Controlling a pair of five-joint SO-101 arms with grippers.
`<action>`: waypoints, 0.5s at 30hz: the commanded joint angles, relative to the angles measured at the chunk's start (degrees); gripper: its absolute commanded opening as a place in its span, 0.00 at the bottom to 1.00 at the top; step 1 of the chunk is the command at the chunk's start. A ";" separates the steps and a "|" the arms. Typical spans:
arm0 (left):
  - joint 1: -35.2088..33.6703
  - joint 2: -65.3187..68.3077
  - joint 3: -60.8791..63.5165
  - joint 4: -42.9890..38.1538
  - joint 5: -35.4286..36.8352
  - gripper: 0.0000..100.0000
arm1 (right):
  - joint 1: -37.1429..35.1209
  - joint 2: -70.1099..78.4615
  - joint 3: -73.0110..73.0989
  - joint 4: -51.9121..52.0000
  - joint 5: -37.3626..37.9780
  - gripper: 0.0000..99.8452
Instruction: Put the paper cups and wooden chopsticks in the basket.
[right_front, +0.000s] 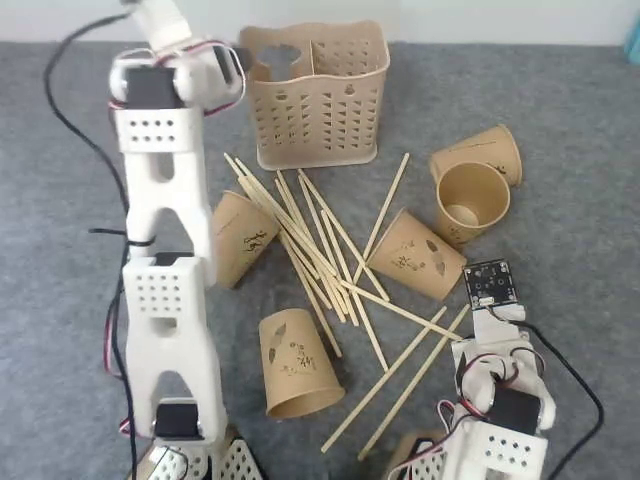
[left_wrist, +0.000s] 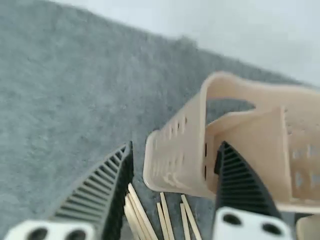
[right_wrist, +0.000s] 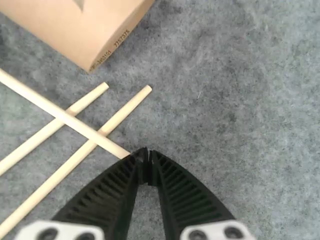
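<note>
The left gripper (left_wrist: 175, 147) is held spread over a corner of the beige perforated plastic basket (right_front: 318, 110), which is set near the far edge of the grey carpet (right_front: 580, 270). The right gripper (right_wrist: 148, 156) is pressed together, just beside one end among the pale wooden chopsticks (right_wrist: 65, 114). Bare carpet is left at both sides. At least five brown paper cups (right_front: 298, 365) are counted outside the basket; the crossed sticks cannot be counted exactly.

I see the beige perforated basket (right_front: 318, 105) standing upright at the far side of my bench (right_front: 560, 90). Before it, wooden chopsticks (right_front: 305, 250) lie strewn crosswise. Brown paper cups (right_front: 298, 365) lie tipped among them.
</note>
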 joint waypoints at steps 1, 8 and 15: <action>2.02 2.29 -0.04 -1.49 -0.79 0.20 | 1.01 -0.92 -0.35 -0.22 0.44 0.01; 3.69 2.90 0.04 -0.26 -1.41 0.01 | 1.01 -0.92 -0.35 -0.22 0.44 0.01; 3.78 -1.05 -0.04 7.65 -13.27 0.01 | 2.77 -0.92 -0.44 -1.01 0.44 0.01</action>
